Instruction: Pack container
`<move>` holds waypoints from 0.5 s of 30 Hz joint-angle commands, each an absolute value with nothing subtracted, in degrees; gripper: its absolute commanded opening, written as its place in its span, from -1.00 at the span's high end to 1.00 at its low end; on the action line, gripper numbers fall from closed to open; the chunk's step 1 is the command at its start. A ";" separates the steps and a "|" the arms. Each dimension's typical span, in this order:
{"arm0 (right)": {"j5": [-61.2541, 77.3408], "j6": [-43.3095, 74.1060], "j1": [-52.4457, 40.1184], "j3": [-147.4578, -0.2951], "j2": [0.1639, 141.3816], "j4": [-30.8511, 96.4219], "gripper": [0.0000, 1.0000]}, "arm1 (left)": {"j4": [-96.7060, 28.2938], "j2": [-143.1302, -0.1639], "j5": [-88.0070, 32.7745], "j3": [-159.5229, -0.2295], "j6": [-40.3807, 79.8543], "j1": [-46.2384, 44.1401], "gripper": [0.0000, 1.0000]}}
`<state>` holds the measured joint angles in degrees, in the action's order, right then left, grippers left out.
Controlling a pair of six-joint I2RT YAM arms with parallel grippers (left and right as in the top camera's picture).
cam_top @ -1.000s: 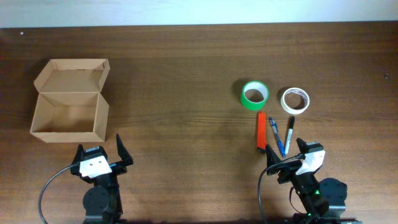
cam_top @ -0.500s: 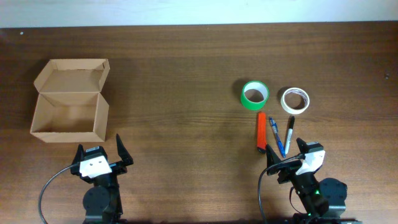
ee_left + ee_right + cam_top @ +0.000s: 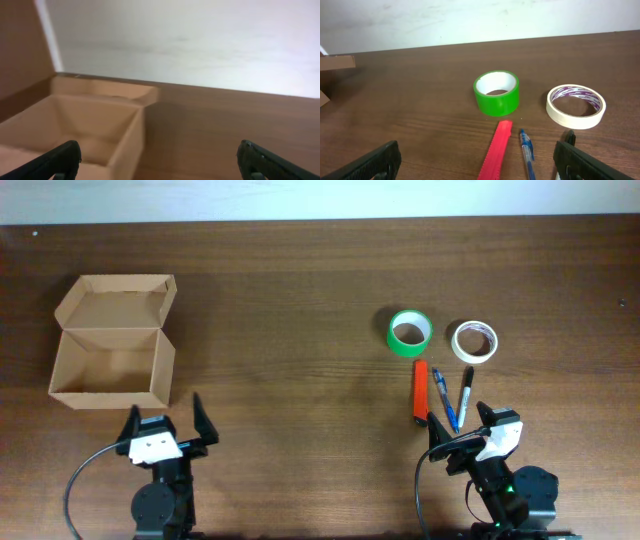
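The tan cardboard container (image 3: 110, 366) stands open at the far left, flap lid (image 3: 117, 302) folded back; it also shows in the left wrist view (image 3: 85, 127). It looks empty. A green tape roll (image 3: 409, 332) (image 3: 496, 93), a white tape roll (image 3: 474, 341) (image 3: 576, 106), a red flat tool (image 3: 420, 391) (image 3: 495, 152), a blue pen (image 3: 444, 400) (image 3: 526, 153) and a black pen (image 3: 466, 389) lie at the right. My left gripper (image 3: 166, 427) (image 3: 159, 160) is open and empty, near the container's front right corner. My right gripper (image 3: 459, 427) (image 3: 481, 161) is open and empty just before the pens.
The dark wooden table (image 3: 290, 300) ends at a pale wall along the back (image 3: 320, 198). Black cables loop beside both arm bases at the front edge.
My left gripper has shifted slightly right and forward. The right arm and all objects have not moved.
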<state>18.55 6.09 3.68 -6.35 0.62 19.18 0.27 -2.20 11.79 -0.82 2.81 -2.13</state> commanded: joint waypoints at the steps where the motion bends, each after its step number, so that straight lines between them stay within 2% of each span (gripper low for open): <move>1: 18.57 6.74 4.16 -5.91 0.14 17.17 -0.98 | -2.66 -2.39 0.80 -4.54 2.59 -2.11 -1.00; 4: 18.61 11.60 4.16 -6.37 0.30 14.06 -0.98 | -10.48 -5.15 1.34 -11.55 3.62 -2.09 -1.00; 9: 12.34 12.91 4.27 -11.03 6.13 10.22 -0.98 | -21.91 -23.75 2.96 -32.29 3.16 -2.09 -1.00; 15: 9.58 8.78 4.27 -28.25 26.09 13.78 -0.98 | -32.71 -52.47 2.74 -60.51 2.72 -0.49 -0.99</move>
<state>12.80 11.75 3.75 -17.30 16.05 12.40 -28.38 -39.03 3.51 -47.62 3.01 -1.91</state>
